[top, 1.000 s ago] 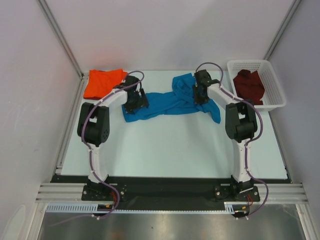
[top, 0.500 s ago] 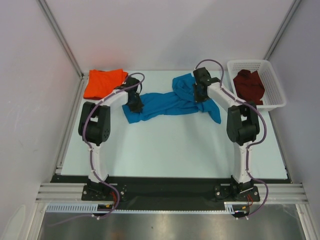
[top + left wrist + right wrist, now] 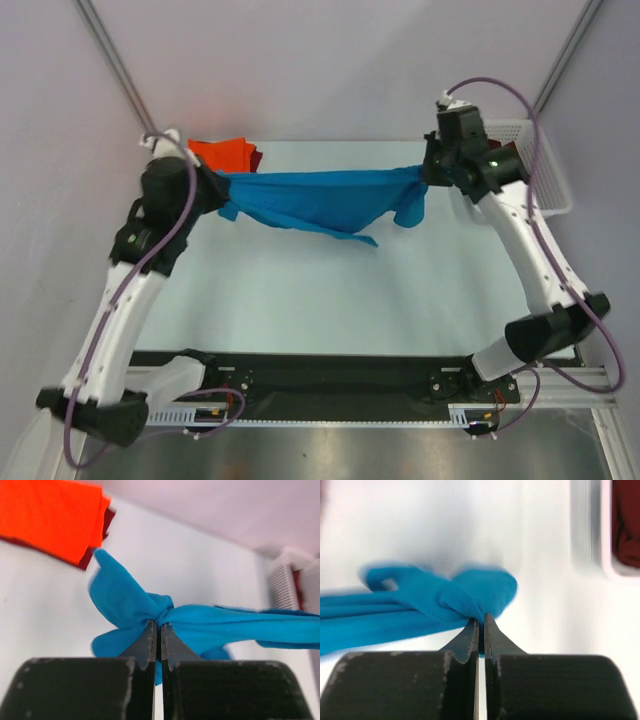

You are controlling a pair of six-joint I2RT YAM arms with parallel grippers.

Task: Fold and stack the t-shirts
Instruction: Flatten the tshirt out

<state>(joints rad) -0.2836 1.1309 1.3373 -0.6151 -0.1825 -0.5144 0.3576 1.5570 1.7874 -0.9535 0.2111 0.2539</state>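
The blue shirt [image 3: 320,195] is hanging stretched across the table's [image 3: 330,300] far half, blocking passage there. The orange shirt [image 3: 222,152] is filling the far left corner, the basket [image 3: 556,190] the far right. The near half is lying open.

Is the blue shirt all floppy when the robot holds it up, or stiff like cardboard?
Probably very floppy: the blue t-shirt sags between the left gripper and the right gripper, with a loose flap dangling below. Likely light too, since two small pinches hold it up. It bunches at each pinch, so it should crumple, not break.
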